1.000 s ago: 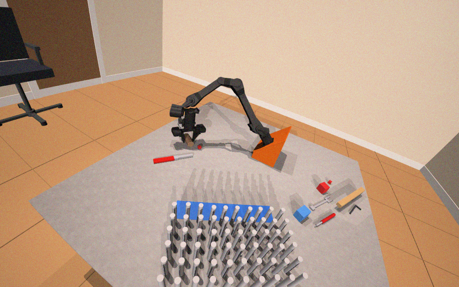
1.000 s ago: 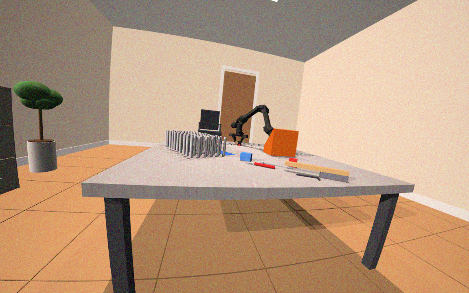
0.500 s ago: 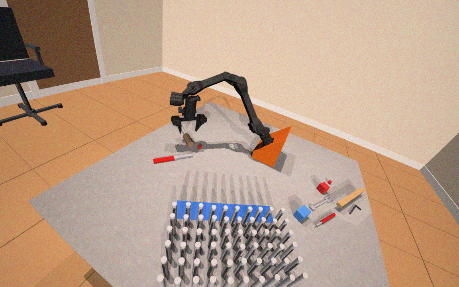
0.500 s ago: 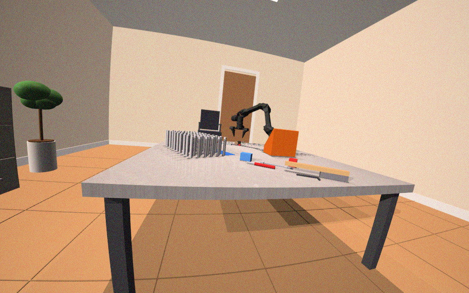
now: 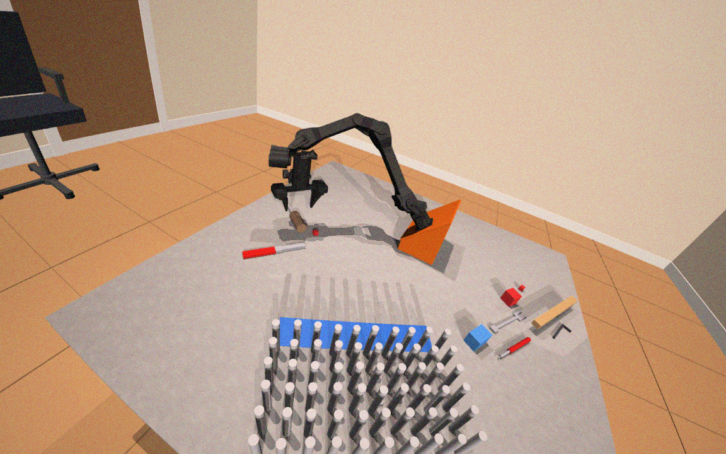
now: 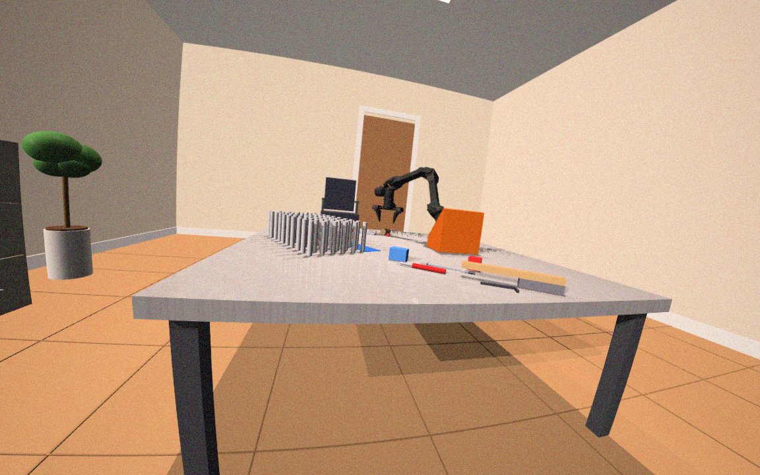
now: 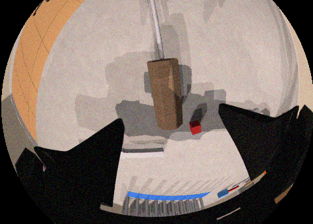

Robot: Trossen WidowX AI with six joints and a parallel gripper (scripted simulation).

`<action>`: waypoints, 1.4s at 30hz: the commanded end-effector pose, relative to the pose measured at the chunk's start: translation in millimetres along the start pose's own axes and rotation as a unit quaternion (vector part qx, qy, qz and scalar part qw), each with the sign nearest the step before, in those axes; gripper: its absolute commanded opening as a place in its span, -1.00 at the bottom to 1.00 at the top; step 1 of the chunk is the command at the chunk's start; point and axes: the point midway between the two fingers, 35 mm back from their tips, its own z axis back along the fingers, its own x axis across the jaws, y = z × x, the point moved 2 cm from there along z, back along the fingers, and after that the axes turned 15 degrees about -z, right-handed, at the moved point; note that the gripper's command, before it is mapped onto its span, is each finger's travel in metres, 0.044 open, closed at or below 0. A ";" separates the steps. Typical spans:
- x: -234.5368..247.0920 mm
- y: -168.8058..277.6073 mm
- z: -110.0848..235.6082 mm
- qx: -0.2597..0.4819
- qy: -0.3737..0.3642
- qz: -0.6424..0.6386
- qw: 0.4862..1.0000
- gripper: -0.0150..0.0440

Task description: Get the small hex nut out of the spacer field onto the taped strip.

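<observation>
The grey table (image 5: 145,316) carries spacers (image 5: 354,389), blue strip (image 5: 304,330), orange box (image 5: 430,234) and, seemingly, hand tools (image 5: 273,250).

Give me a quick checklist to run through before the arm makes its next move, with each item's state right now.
1. Fingers open, nothing held: ok.
2. Wooden-handled tool lying on the table, outside the spacers: ok.
3. Gripper above the tool, not touching it: ok.
4. Visible spacers upright: ok.
5. Taped strip free of tools: ok.
6. Nut lying on the strip: cannot tell, no nut visible.
</observation>
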 end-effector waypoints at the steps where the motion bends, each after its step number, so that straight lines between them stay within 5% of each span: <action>1: -0.1 -0.7 0.6 -0.002 0.000 -0.003 1.000 1.00; 7: 0.3 -0.3 0.1 -0.006 -0.003 0.030 1.000 1.00; 15: 3.1 4.6 -4.2 -0.072 -0.012 0.396 0.915 1.00; 25: 1.3 12.4 -5.6 -0.144 0.046 0.761 0.631 1.00; 42: -6.7 18.6 -3.0 -0.156 0.167 0.948 0.221 1.00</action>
